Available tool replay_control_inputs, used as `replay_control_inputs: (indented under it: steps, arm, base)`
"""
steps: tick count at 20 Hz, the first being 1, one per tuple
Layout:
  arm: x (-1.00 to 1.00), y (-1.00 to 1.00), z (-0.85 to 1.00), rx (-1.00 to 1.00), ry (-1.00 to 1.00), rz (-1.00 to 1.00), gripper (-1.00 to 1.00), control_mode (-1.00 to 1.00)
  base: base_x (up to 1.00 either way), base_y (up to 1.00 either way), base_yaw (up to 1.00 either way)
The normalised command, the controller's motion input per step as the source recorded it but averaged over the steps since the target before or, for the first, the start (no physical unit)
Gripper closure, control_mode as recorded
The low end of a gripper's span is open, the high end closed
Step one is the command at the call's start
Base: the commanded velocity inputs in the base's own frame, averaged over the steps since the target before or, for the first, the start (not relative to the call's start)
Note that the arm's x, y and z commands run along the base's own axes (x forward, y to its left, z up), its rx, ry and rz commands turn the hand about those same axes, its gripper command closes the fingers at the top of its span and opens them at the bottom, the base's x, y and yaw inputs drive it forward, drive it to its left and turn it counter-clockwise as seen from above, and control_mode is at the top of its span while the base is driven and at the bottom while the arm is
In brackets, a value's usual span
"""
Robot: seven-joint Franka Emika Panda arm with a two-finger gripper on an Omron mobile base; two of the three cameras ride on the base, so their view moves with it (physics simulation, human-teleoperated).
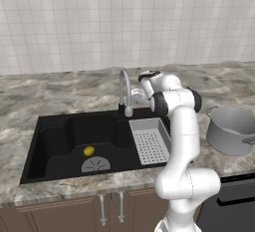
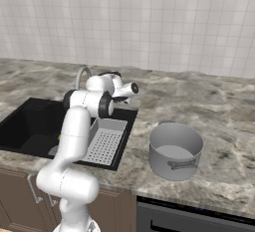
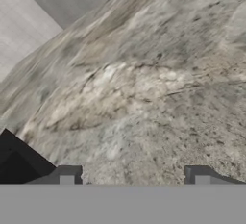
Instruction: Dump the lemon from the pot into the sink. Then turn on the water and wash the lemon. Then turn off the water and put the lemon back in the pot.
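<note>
Two dark fingertips (image 3: 66, 175) rise at the bottom of the hand view with a wide stretch of bare stone between them, so the gripper (image 3: 133, 177) stands open and holds nothing. Most of that view is blurred grey-brown marbled counter (image 3: 144, 88), with pale wall tile in the upper left corner and a black corner of the sink at the lower left. In the left base view the hand is hard to make out: the white wrist sits just right of the tap (image 1: 124, 90), and the arm's own upper link covers part of the tray (image 1: 149, 141) and the sink's right edge. In the right base view the arm hides most of the tap, leaving only its silver arch, and it covers much of the basin floor; the fruit there is no more than a sliver of yellow-green beside the arm.

The lemon (image 1: 88, 151) is a small glossy yellow oval on the black floor of the sink (image 1: 55, 141), just up and left of the round grey drain (image 1: 95, 165). It lies well below and to the left of the hand. The tray is a pale grey perforated rectangle in the sink's right part. The pot (image 2: 175, 150) is smooth grey metal, straight-sided with a loop handle, upright on the counter to the right of the sink, apart from the hand.
</note>
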Motion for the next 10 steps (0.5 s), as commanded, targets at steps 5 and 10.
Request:
replay_control_inputs:
  steps: [5, 10]
  arm:
    - [-0.46, -0.24, 0.43, -0.11, -0.06, -0.02, -1.00, -1.00]
    - [-0.71, -0.46, 0.76, -0.19, -0.10, -0.08, -1.00, -1.00]
  base:
    - [0.00, 0.00, 0.00]
    - [0.00, 0.00, 0.00]
